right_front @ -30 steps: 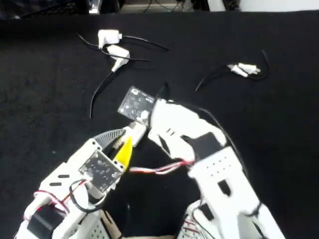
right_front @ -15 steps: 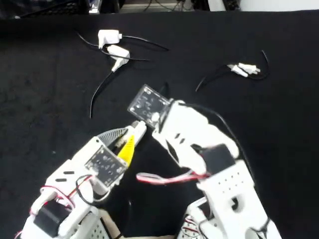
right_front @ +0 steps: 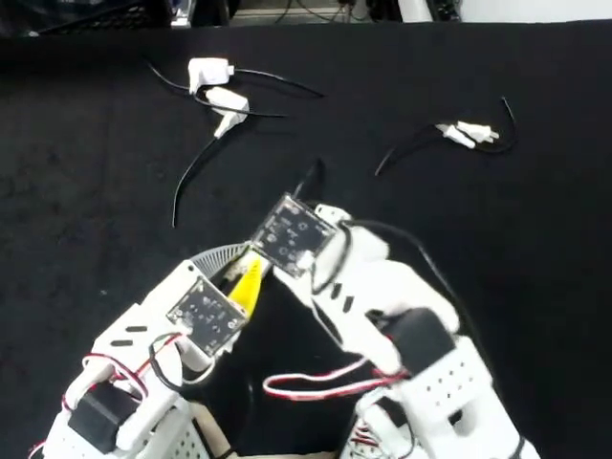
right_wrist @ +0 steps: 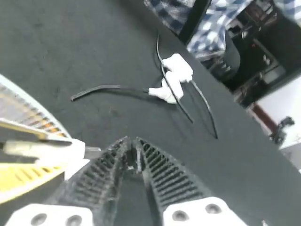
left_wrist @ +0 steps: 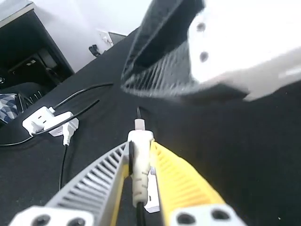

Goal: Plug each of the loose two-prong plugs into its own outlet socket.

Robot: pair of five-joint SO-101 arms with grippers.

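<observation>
I have the left gripper [left_wrist: 139,145] well above the middle of the black cloth-covered table [right_front: 86,210]. Its grey ribbed jaw and yellow jaw are pinching a small white plastic plug [left_wrist: 139,172] lengthwise, and a thin black cord [left_wrist: 137,111] leaves the plug's near end. The right gripper [right_wrist: 132,141] sits just beside it, its dark ribbed jaws pressed almost together. Something pale shows in the slit between them, but I cannot tell what it is or whether it is gripped. In the high view the spot where the two grippers meet is hidden under the right arm's wrist camera board [right_front: 295,234], so I cannot say whether this plug is seated in a socket yet. Toward the far left of the table, a white block-shaped outlet socket [right_front: 208,72] and a second white plug [right_front: 228,101] lie touching with their cords crossed. To my eye they lie side by side rather than mated, so that pair looks untouched. At the far right, a slim white connector pair [right_front: 469,132] lies side by side with its black cords. It does not look joined, but it is too small for me to be sure. My reading is that one pairing is in hand, one is not begun, and one is probably not begun either.
</observation>
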